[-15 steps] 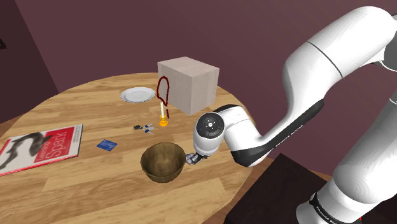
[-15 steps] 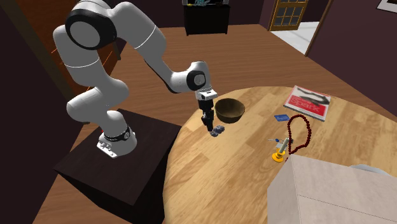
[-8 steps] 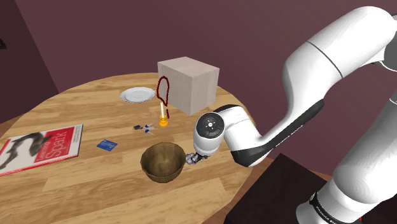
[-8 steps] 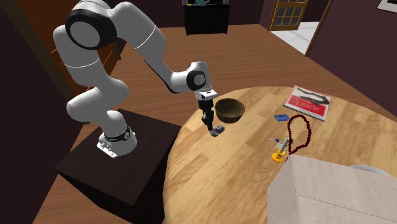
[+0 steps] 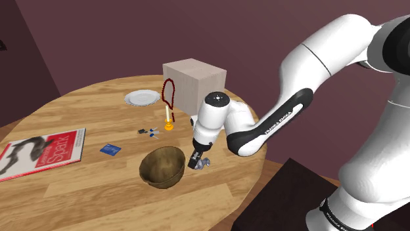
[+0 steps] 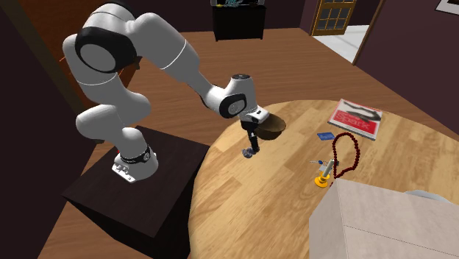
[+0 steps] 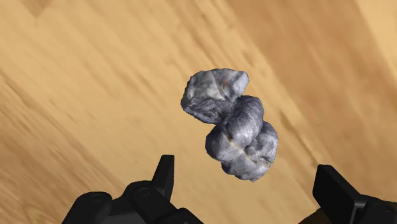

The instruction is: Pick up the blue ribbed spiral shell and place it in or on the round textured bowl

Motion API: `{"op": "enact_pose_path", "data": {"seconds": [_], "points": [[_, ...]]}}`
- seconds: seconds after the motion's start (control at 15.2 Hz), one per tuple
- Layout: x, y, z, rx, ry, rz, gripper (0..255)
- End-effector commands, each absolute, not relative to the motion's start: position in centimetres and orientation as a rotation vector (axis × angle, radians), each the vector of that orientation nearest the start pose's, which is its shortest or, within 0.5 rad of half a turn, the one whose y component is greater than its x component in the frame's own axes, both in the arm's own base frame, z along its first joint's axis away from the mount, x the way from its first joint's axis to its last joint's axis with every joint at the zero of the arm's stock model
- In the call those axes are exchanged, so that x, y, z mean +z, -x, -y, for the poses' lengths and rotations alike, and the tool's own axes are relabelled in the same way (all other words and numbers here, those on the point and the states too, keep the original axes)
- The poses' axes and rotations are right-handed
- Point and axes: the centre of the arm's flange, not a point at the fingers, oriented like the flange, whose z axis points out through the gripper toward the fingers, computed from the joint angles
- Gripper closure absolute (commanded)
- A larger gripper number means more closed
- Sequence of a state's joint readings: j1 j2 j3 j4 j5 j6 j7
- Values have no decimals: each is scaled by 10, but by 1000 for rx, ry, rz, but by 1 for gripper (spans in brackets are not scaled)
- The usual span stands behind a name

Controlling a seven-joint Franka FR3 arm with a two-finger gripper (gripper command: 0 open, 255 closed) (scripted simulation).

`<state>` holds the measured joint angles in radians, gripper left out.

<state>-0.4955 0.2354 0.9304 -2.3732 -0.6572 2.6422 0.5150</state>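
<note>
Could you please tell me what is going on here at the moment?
A white Franka arm is working on a grey-blue spiral shell that lies on the round wooden table. Its black gripper hangs just above the shell with the fingers spread apart and not touching it, so the shell is not held. The brown bowl it is meant for sits right beside it, with nothing in it yet.
</note>
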Motion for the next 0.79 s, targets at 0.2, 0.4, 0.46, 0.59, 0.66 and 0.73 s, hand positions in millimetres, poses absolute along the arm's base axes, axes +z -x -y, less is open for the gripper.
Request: {"op": "enact_pose_path", "data": {"seconds": [0.2,0.4,0.46,0.59,0.66,0.73], "points": [[254,-468,-235,-362,3087,750,0],[245,-470,-235,-362,3087,750,0],[245,-470,-235,-361,3087,750,0],[245,-470,-235,-362,3087,750,0],[245,-470,-235,-362,3087,750,0],[245,-470,-235,-362,3087,750,0]]}}
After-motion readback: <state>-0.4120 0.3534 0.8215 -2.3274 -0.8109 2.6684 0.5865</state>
